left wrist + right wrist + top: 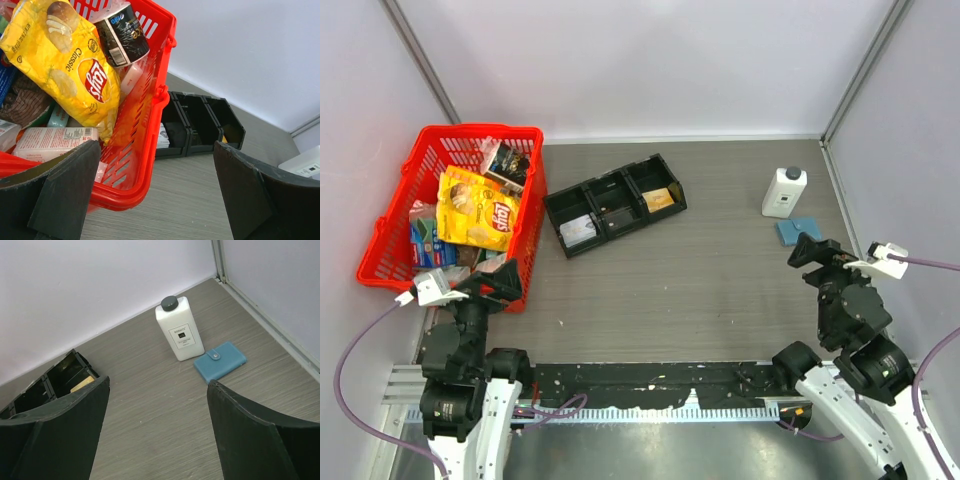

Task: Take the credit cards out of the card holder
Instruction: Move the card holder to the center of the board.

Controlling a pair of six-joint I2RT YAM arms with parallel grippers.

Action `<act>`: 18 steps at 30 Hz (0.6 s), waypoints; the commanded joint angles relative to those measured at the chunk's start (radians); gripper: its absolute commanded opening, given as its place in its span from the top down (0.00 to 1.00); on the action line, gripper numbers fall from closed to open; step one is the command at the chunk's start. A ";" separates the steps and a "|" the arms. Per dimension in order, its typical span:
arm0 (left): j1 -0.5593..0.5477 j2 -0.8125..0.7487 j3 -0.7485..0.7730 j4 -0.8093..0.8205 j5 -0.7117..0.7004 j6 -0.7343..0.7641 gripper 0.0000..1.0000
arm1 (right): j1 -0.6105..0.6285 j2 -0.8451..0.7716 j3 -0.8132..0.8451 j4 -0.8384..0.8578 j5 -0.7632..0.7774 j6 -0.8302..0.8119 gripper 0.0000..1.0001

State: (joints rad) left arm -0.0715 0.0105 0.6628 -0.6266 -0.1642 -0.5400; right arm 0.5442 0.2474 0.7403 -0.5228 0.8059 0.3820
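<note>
The right pincer [157,390] hangs wide open, aimed toward the holder [220,361], likely poised to reach. The holder lies snapped shut near the far right corner, just beside a bottle [179,328]; no cards show. The left pincer [157,150], also open, sits by the basket [131,192] at the left edge. Grey wood-grain table [150,430], pale walls [100,290].

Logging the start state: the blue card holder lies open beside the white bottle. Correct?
No: the card holder is closed, with its snap tab fastened, as the right wrist view shows. It does lie beside the white bottle.
</note>
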 commanded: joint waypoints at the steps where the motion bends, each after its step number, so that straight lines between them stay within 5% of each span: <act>1: 0.004 -0.050 -0.015 0.004 0.012 0.028 0.00 | 0.003 0.036 -0.002 0.004 -0.002 0.092 0.17; 9: -0.034 -0.055 -0.037 0.024 0.091 0.029 0.00 | 0.005 0.157 -0.016 0.000 -0.122 0.210 0.17; 11: -0.056 -0.057 -0.048 0.030 0.101 0.018 0.00 | 0.005 0.211 -0.013 -0.005 -0.154 0.238 0.00; 18: -0.070 -0.050 -0.078 0.048 0.144 -0.017 0.00 | 0.005 0.435 -0.016 -0.060 -0.165 0.438 0.00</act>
State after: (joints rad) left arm -0.1375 0.0105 0.6205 -0.5426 -0.0776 -0.5182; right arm 0.5442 0.5816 0.7338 -0.5610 0.6487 0.6540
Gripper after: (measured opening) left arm 0.994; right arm 0.997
